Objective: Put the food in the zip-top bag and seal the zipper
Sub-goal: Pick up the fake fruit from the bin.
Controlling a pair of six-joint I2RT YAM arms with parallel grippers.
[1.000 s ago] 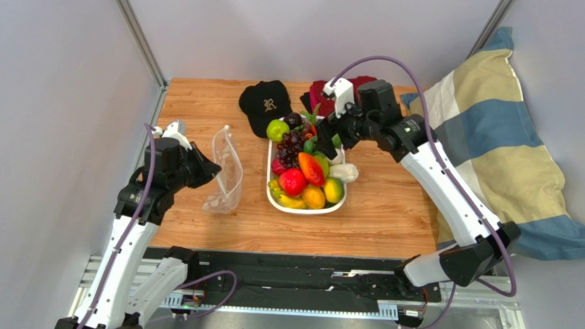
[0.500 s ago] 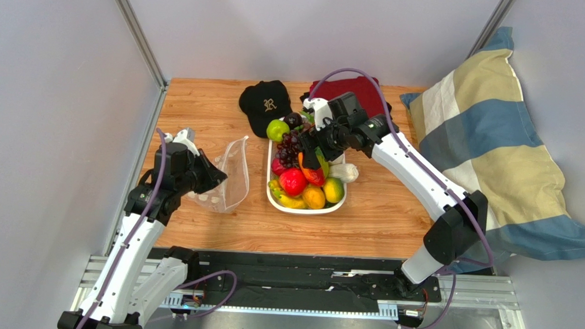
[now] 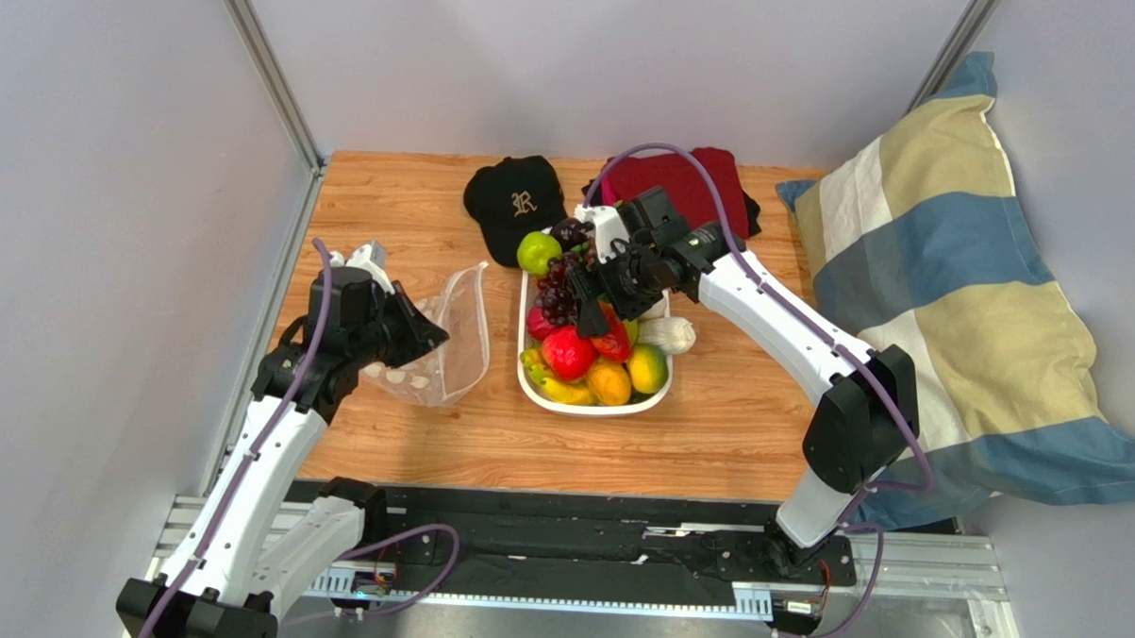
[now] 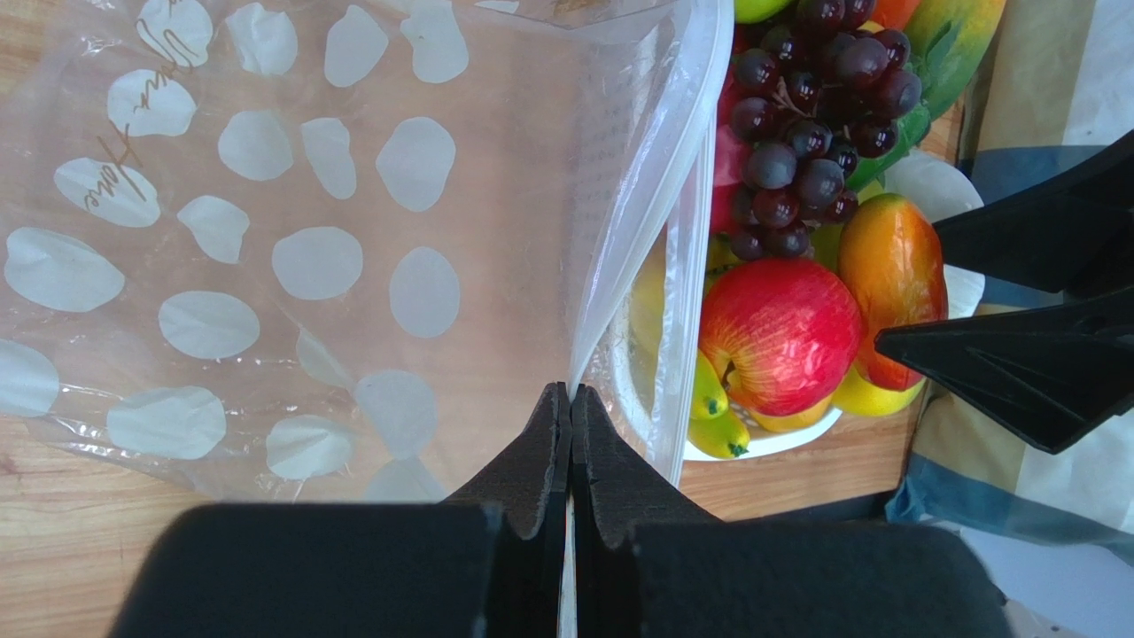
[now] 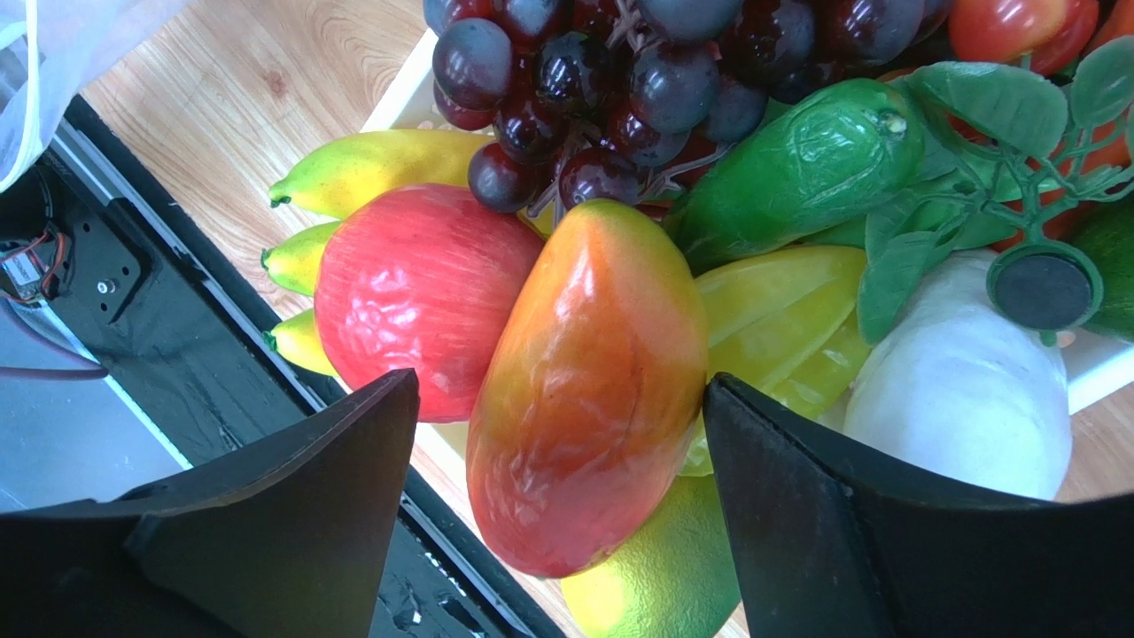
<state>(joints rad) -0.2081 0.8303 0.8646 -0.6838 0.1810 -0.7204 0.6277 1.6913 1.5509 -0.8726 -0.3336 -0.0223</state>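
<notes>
The zip-top bag (image 3: 456, 341) is clear with white dots (image 4: 320, 253) and stands just left of the white tray (image 3: 585, 405). My left gripper (image 4: 570, 392) is shut on its edge and holds the mouth up toward the tray. The zipper (image 4: 682, 226) runs along that raised edge. The food is piled in the tray: a red apple (image 5: 413, 313), dark grapes (image 5: 599, 80), bananas, green pieces. My right gripper (image 5: 559, 386) is open and straddles a red-orange mango (image 5: 592, 439); one finger touches it and the other stands off.
A black cap (image 3: 516, 201) and a dark red cloth (image 3: 692, 182) lie at the table's back. A striped pillow (image 3: 958, 276) leans at the right. A black rail (image 3: 566, 525) runs along the near edge.
My right gripper has come down and left over the tray onto the mango, its jaws narrowing. My left arm has lowered the bag a little.
</notes>
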